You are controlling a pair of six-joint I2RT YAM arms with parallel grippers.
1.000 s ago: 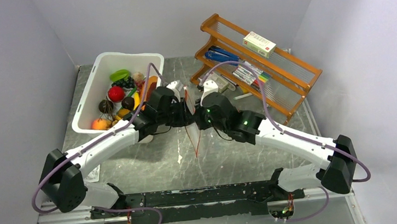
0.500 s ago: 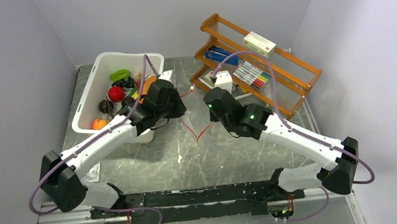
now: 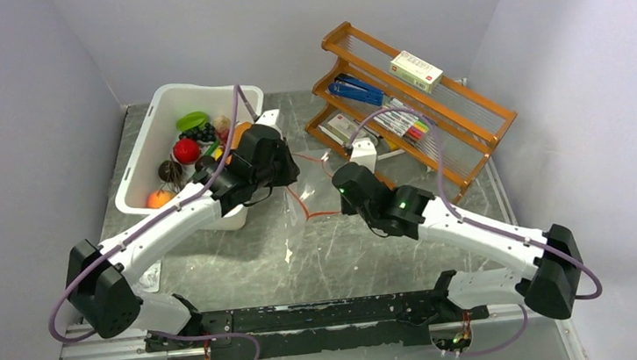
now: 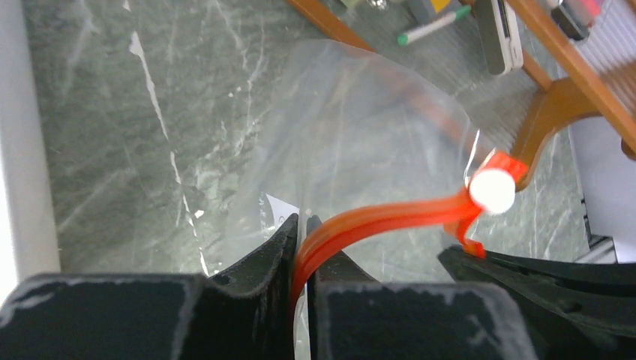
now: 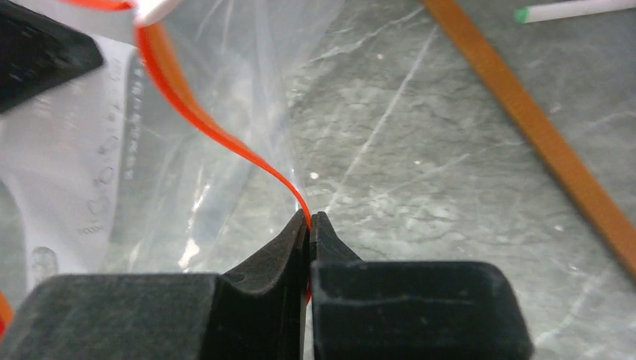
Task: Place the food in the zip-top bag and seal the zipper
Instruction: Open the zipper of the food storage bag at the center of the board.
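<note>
While both arms stretched in over the middle of the bench (image 3: pixel 243 258), the biggest things on it stood toward the far edge: a white bin (image 3: pixel 139 166) at the far-left corner and a wooden rack (image 3: pixel 468 121) at the far-right. Between those two, nearer the far edge than the near one, the zip-top bag (image 4: pixel 352 135) was held by its mouth. It was clear, with no food inside as far as either wrist view showed; whether its lower edge rested on the bench I could not tell. The left hand (image 4: pixel 301 229) was clenched on the zipper (image 4: pixel 390 217), the orange-red strip running out from between its fingers, and the right hand (image 5: pixel 309 223) was pinched tight on the same strip further along. A small white slider (image 4: pixel 491 190) sat on the strip between the two grips. The food (image 3: pixel 186 150) lay in the bin, well apart from the bag.

Judging from this, filling had not begun. The main risk was that both hands were taken up with the mouth: freeing one to fetch a piece would let the limp plastic sag and the opening fall shut. The strip looked thin and slick, so too hard a pull apart could slide it out of a pinch, or drag the slider along and close the mouth early
</note>
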